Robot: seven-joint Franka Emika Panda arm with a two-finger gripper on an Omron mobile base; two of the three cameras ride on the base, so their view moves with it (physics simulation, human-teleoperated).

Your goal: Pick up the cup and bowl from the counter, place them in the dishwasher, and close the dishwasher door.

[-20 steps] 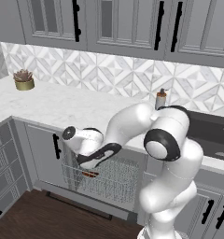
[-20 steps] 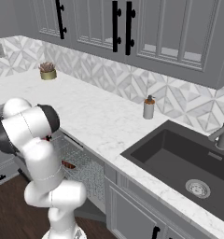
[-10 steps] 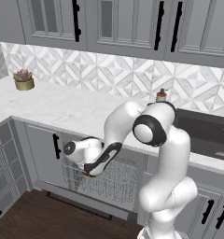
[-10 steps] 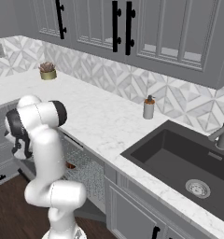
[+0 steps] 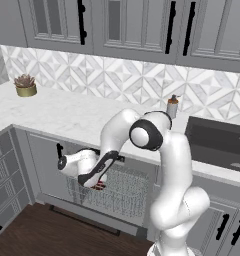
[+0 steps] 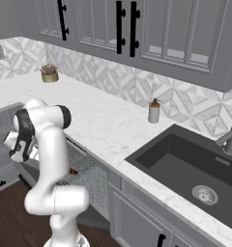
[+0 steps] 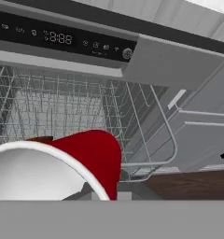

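Hand view: end effector clamped on cup rim over dishwasher rack; light, thin-walled, prob slippery.

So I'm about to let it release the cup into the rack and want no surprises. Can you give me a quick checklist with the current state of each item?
1. Cup in the grip: ok. The gripper is shut on the red cup.
2. Dishwasher open: ok. The wire rack shows below the control strip.
3. Cup over the rack: ok. It hangs at the rack's front in the left base view.
4. Cup upright: cannot tell. The hand view sees into its white inside at a tilt.
5. Bowl loaded: cannot tell. A dark reddish sliver shows behind the cup's rim.
6. Door free to close: not yet. The arm is in its way.
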